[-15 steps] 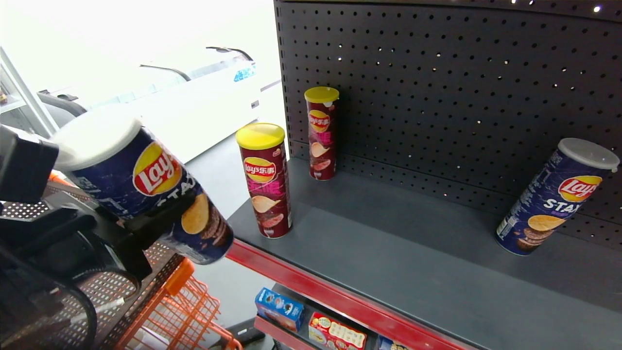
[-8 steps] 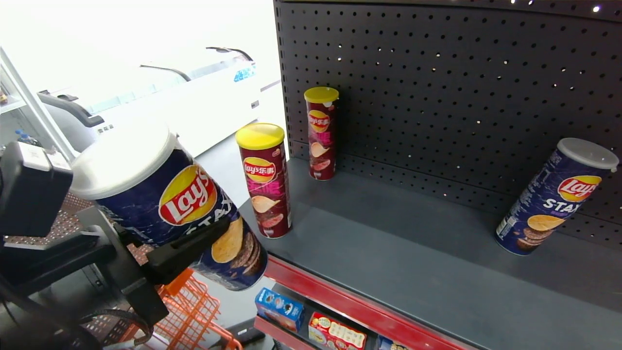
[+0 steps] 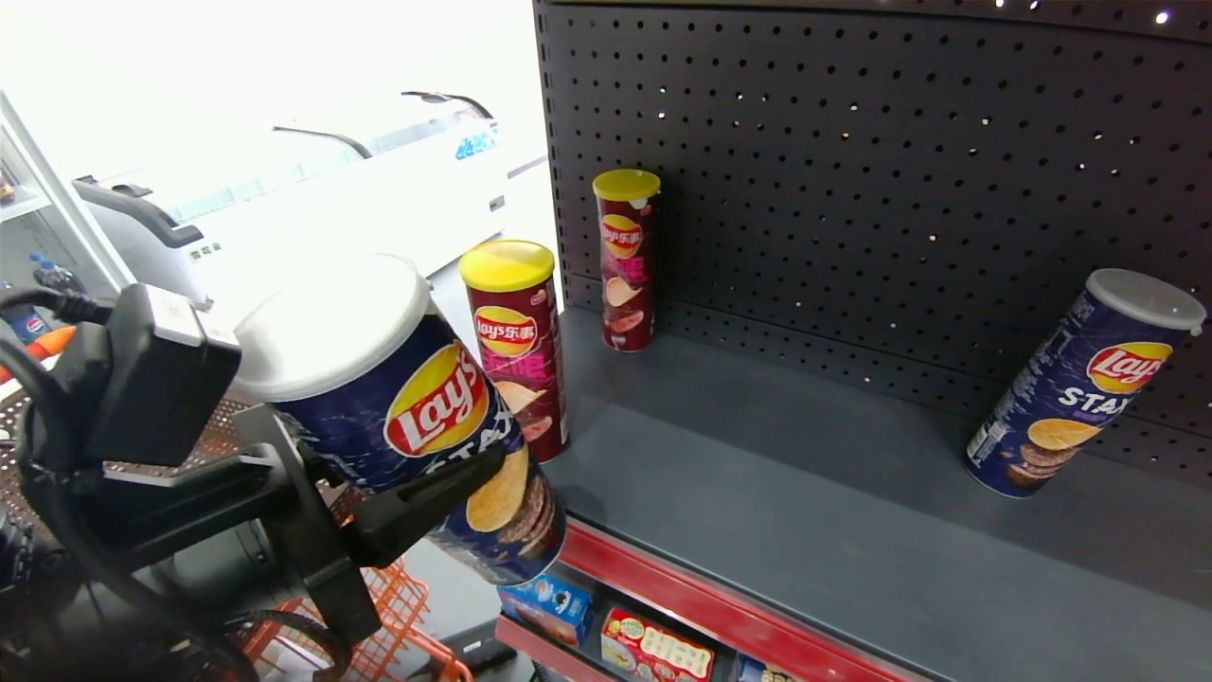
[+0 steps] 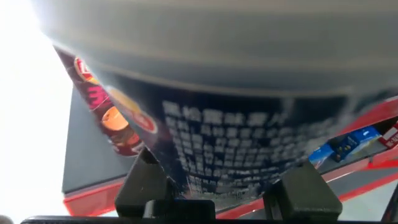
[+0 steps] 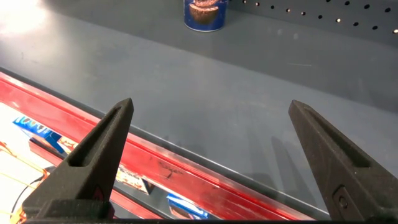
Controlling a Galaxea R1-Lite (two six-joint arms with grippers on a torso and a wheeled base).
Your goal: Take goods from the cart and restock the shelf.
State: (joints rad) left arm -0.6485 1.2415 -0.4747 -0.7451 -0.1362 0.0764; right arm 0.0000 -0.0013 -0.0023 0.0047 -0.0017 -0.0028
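Over the last second the left gripper (image 3: 402, 459) carried the blue canister (image 3: 407, 417) away from the orange cart (image 3: 379, 625) and across toward the shelf (image 3: 757, 493). Its jaws were clamped around the canister's middle, one dark finger crossing the printed face and the other behind it. The canister was held tilted, white lid toward the robot and base toward the shelf. A second ago the base hung over the cart; by this moment it overlapped the shelf's red front edge (image 3: 720, 606) near the left front corner, just in front of the nearer red canister (image 3: 516, 350). It was not yet set down, and the head view could not settle whether the base had cleared the edge in height. The things on the shelf had not shifted: the second red canister (image 3: 625, 260) stood at the back left by the pegboard (image 3: 852, 170), and another blue canister (image 3: 1079, 388) stood at the back toward the right end. The right gripper (image 5: 211, 106) hung with its jaws wide apart and nothing between them, above the front edge of the shelf. I judged the pick finished and the carry nearly done; what remained was to bring the canister over the bare shelf between the red canisters and the blue one, right it, and let go. The nearer red canister sat close to that path and could be knocked.
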